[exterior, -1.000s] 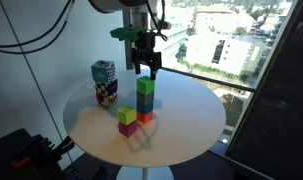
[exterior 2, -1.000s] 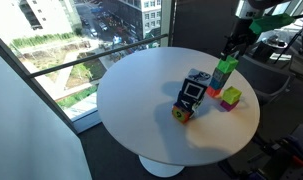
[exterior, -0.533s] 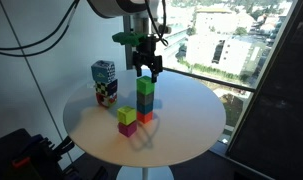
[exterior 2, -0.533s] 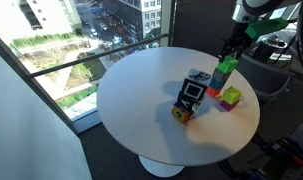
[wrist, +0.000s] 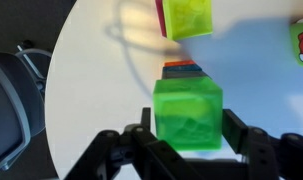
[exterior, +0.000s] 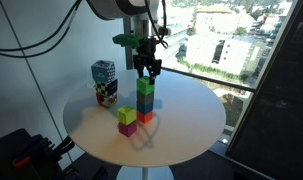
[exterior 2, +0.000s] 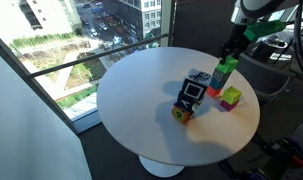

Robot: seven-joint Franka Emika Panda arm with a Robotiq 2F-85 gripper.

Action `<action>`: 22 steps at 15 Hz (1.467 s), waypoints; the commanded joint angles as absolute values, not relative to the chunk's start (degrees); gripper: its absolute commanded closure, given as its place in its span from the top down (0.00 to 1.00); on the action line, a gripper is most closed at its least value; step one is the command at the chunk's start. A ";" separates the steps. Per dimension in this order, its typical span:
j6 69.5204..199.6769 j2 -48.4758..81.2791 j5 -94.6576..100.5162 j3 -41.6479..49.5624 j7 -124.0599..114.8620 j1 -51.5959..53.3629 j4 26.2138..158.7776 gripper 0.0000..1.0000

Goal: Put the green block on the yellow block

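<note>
Found green block [exterior: 145,87] topping the blue-over-orange stack [exterior: 145,109], mid tabletop [exterior: 186,125]. Saw hand [exterior: 146,74] straddling it from above, fingers [wrist: 246,140] flanking both sides; couldn't tell whether clamped or just bracketing. Spotted yellow block [exterior: 127,115] just left of stack and nearer, on a magenta cube [exterior: 126,129]. Judged step as pick-up. Needed next: confirm grip, lift clear, shift left, lower onto yellow.

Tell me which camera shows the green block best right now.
The wrist view: the green block fills the middle of the picture, seen from above, with the claw flanking it on both sides. In both exterior views the block is small, topping a stack just under the claw.
</note>
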State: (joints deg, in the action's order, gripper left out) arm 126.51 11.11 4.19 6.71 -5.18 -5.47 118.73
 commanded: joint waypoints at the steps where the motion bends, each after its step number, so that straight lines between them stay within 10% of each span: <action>1: 126.11 10.66 4.01 6.56 -4.43 -5.58 118.28 0.41; 22: 123.13 -2.57 7.00 6.73 3.35 -5.94 127.23 0.28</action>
